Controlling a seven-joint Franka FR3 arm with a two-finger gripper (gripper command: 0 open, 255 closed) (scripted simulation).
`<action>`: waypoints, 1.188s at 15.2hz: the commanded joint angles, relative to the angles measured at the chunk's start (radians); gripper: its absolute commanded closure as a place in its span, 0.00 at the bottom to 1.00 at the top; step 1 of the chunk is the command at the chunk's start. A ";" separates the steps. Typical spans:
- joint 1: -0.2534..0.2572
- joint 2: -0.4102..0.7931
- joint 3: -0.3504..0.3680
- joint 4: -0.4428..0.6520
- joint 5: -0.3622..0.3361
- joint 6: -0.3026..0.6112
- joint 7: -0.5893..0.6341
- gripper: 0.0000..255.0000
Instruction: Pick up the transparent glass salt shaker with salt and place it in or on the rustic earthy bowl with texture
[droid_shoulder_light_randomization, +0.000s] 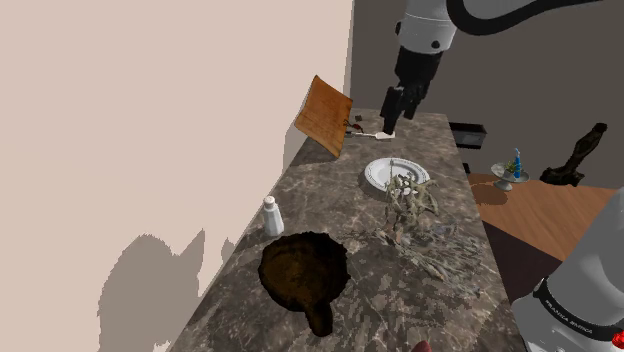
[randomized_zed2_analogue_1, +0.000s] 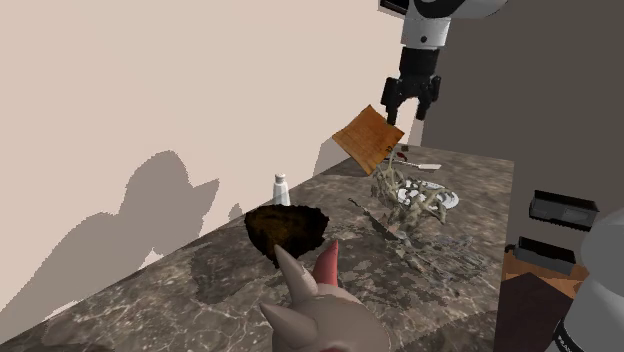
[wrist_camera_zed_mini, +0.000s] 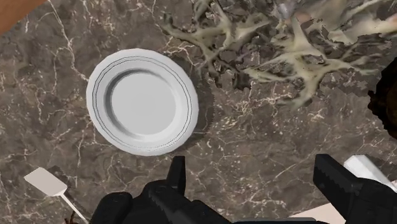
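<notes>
The salt shaker (droid_shoulder_light_randomization: 271, 216) is a small white bottle with a grey cap, upright near the wall edge of the dark marble counter (droid_shoulder_light_randomization: 370, 300). Just in front of it, toward the stand, sits the dark brown rough bowl (droid_shoulder_light_randomization: 304, 268). Both also appear in the second exterior view, the shaker (randomized_zed2_analogue_1: 281, 189) behind the bowl (randomized_zed2_analogue_1: 288, 230). My gripper (droid_shoulder_light_randomization: 388, 122) hangs open and empty high over the counter's far end, well away from the shaker. In the wrist view the gripper (wrist_camera_zed_mini: 254, 181) looks down beside a white plate (wrist_camera_zed_mini: 141, 102), with a white piece, probably the shaker (wrist_camera_zed_mini: 368, 169), past one finger.
A wooden board (droid_shoulder_light_randomization: 323, 115) leans on the wall at the far end, with a white spatula (droid_shoulder_light_randomization: 375, 133) beside it. The white plate (droid_shoulder_light_randomization: 396, 172) and a dry branch sprig (droid_shoulder_light_randomization: 415, 215) lie mid-counter. A pinkish spiky object (randomized_zed2_analogue_1: 320, 300) stands in the second exterior view's foreground.
</notes>
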 joint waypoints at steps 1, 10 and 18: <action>0.008 0.062 0.028 0.031 0.009 0.023 0.036 0.00; 0.044 0.349 0.140 0.199 0.005 0.105 0.197 0.00; 0.102 0.641 0.205 0.432 -0.057 0.126 0.343 0.00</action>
